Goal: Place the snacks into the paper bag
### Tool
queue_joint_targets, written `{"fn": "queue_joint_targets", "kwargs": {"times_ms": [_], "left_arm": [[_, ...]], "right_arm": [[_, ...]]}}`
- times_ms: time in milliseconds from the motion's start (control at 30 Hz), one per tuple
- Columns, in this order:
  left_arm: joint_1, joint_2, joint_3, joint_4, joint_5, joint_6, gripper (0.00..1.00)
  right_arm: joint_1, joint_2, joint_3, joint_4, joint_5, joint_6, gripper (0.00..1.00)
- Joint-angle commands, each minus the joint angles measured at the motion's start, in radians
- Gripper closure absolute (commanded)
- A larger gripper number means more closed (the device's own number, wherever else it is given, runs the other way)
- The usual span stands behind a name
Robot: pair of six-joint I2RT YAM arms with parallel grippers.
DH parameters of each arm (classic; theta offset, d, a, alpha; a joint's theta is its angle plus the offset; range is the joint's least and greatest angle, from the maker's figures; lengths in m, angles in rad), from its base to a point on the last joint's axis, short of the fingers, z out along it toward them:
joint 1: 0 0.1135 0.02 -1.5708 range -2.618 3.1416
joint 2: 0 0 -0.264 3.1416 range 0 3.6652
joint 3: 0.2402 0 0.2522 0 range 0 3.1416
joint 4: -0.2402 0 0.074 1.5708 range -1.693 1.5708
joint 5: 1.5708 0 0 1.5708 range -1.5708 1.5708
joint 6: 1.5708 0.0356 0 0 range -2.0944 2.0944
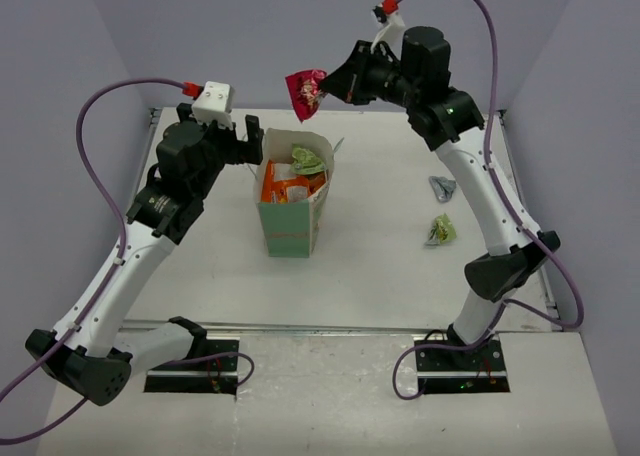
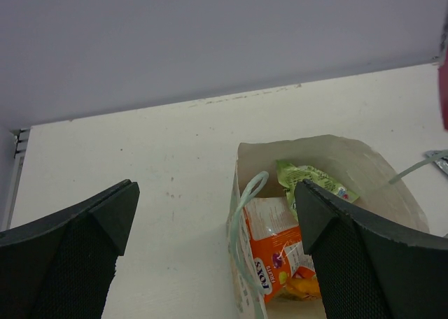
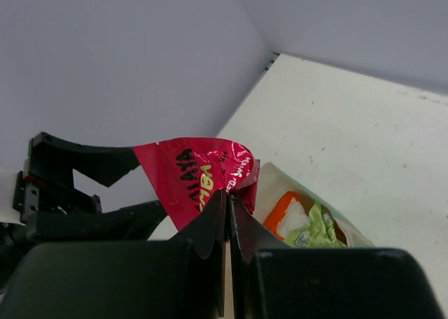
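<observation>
A mint-green paper bag [image 1: 288, 228] stands upright mid-table, holding an orange-white pouch [image 1: 290, 189] and a green packet [image 1: 307, 160]. My right gripper [image 1: 330, 83] hangs above and just behind the bag's mouth, shut on a red-pink packet [image 1: 306, 92]. In the right wrist view the red-pink packet [image 3: 192, 175] is pinched at its edge, with the paper bag [image 3: 280, 186] below. My left gripper [image 1: 254, 141] stands open at the bag's left rim. The left wrist view looks into the paper bag [image 2: 241, 228] at the orange-white pouch [image 2: 276, 252]. A grey packet [image 1: 441, 187] and a green packet [image 1: 440, 230] lie on the table at right.
The table [image 1: 380, 276] is white with purple walls behind and at both sides. A thin handle [image 2: 246, 207] of the bag curls over its left rim. Both arm bases sit on a plate at the near edge.
</observation>
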Motion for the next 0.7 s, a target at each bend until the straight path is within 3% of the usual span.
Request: {"fn": "queue_joint_targets", "kwargs": {"times_ms": [0,100,133,233,333,433,500,667], "left_arm": [[-0.004,-0.014,0.037,0.038,-0.019,0.032,0.00],[-0.004,-0.019,0.034,0.038,-0.033,0.030,0.00],[-0.004,-0.020,0.034,0.039,-0.035,0.030,0.00],[-0.004,-0.022,0.031,0.039,-0.038,0.030,0.00],[-0.006,-0.025,0.031,0.038,-0.033,0.026,0.00],[-0.006,-0.030,0.031,0.032,-0.030,0.023,0.00],[-0.006,-0.036,0.031,0.029,-0.032,0.023,0.00],[-0.008,-0.049,0.032,0.024,-0.035,0.030,0.00]], "right_arm": [[0.053,0.012,0.023,-0.056,-0.060,-0.030,0.99],[0.069,0.006,-0.011,-0.065,-0.078,-0.035,0.65],[0.069,0.003,-0.014,-0.068,-0.082,-0.039,0.46],[0.069,-0.017,-0.010,-0.068,-0.036,-0.085,0.31],[0.067,-0.046,0.005,-0.056,0.026,-0.127,0.23],[0.044,-0.077,-0.008,-0.056,0.194,-0.148,0.16],[-0.018,-0.099,-0.072,-0.081,0.322,-0.079,0.11],[-0.224,-0.129,-0.241,-0.223,0.273,0.152,0.01]]}}
